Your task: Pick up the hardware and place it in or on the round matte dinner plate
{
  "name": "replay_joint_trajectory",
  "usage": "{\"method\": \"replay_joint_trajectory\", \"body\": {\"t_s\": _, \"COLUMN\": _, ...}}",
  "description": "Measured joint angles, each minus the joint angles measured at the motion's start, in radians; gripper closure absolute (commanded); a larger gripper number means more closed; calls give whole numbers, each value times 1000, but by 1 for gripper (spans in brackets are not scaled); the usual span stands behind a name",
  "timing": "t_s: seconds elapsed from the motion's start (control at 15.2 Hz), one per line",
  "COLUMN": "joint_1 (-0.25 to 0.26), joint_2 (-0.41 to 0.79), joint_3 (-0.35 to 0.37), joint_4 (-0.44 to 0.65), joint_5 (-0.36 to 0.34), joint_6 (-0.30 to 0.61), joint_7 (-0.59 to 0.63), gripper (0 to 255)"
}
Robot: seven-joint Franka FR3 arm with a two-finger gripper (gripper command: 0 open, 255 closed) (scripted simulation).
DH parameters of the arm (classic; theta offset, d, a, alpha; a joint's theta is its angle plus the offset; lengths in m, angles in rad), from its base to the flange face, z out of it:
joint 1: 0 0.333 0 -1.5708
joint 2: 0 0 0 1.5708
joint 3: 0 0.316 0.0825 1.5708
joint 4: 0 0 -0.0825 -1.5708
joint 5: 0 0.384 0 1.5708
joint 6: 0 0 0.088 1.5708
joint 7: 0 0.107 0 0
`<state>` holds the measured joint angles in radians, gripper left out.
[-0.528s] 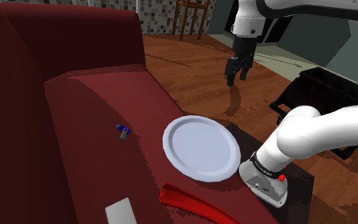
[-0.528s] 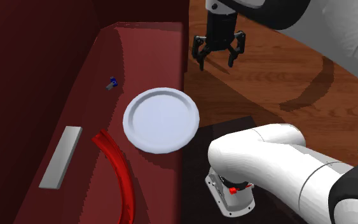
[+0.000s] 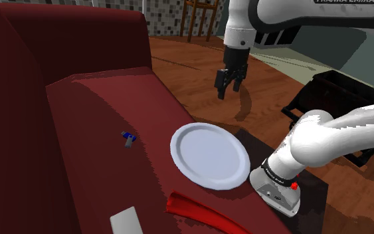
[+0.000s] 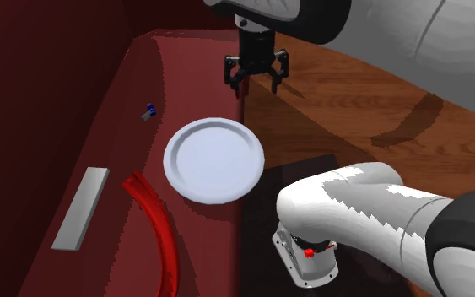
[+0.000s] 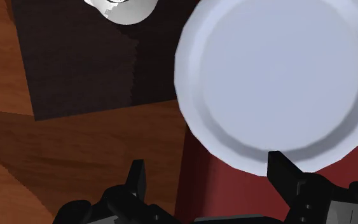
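Overhead, the claw (image 3: 226, 93) hangs pointing straight down, spread wide and empty, near the plate (image 3: 210, 155).

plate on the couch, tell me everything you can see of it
The plate is round, plain pale bluish white with a dull finish, a flat well and a raised sloping rim. It lies flat and empty on the dark red couch seat, one edge overhanging the seat's edge toward the robot's stand. Only the seat touches it.
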<state>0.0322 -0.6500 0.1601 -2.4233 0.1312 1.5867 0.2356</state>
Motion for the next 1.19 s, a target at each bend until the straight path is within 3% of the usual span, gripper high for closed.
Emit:
{"method": "replay_joint_trajectory", "body": {"t_s": 0.59, "joint_1": 47, "joint_2": 223, "joint_3": 172, "joint_4": 85, "joint_5": 58, "joint_6": 207, "joint_7": 171, "gripper": 0}}
{"method": "replay_joint_trajectory", "body": {"t_s": 0.86, "joint_1": 61, "joint_2": 329, "joint_3": 243, "joint_4": 139, "joint_5": 47, "joint_6": 287, "joint_7": 253, "gripper": 0}}
{"method": "replay_joint_trajectory", "body": {"t_s": 1.19, "joint_1": 75, "joint_2": 507, "joint_3": 330, "joint_4": 248, "joint_5": -16, "joint_6": 380, "joint_7": 379, "gripper": 0}}
